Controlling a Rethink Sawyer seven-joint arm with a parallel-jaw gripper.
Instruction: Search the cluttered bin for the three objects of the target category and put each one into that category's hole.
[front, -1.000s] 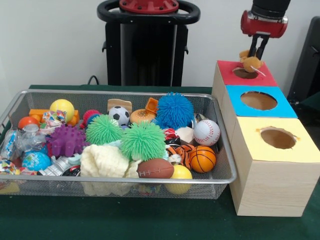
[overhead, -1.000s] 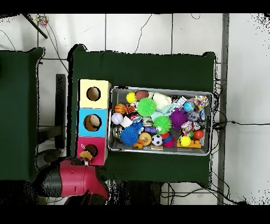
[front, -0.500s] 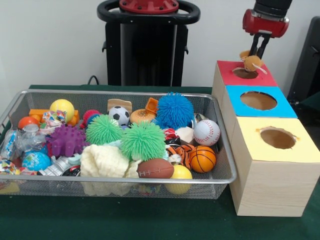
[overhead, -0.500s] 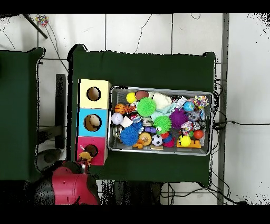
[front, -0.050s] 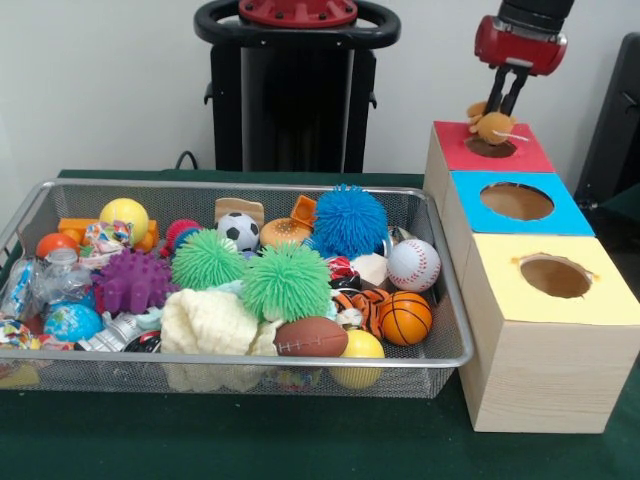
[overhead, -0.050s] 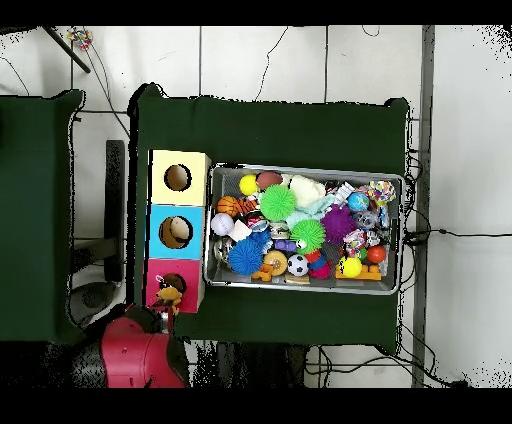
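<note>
So, your gripper (front, -0.050s: 503, 100) is clamped on a tan toy (front, -0.050s: 492, 125), held just above the red box's hole (front, -0.050s: 490, 147). From overhead you see the toy (overhead, -0.050s: 167, 295) overlapping that hole's edge (height hidden), and something pale inside the blue box (overhead, -0.050s: 175, 232); the bin (front, -0.050s: 440, 300) holds 4 spiky balls.

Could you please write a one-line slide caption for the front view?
End effector holds a tan toy above the red box's hole, beside the cluttered bin.

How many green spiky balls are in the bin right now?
2. One green spiky ball lies mid-bin beside the purple spiky ball; the other sits just behind the football. More could be buried under the clutter.
</note>
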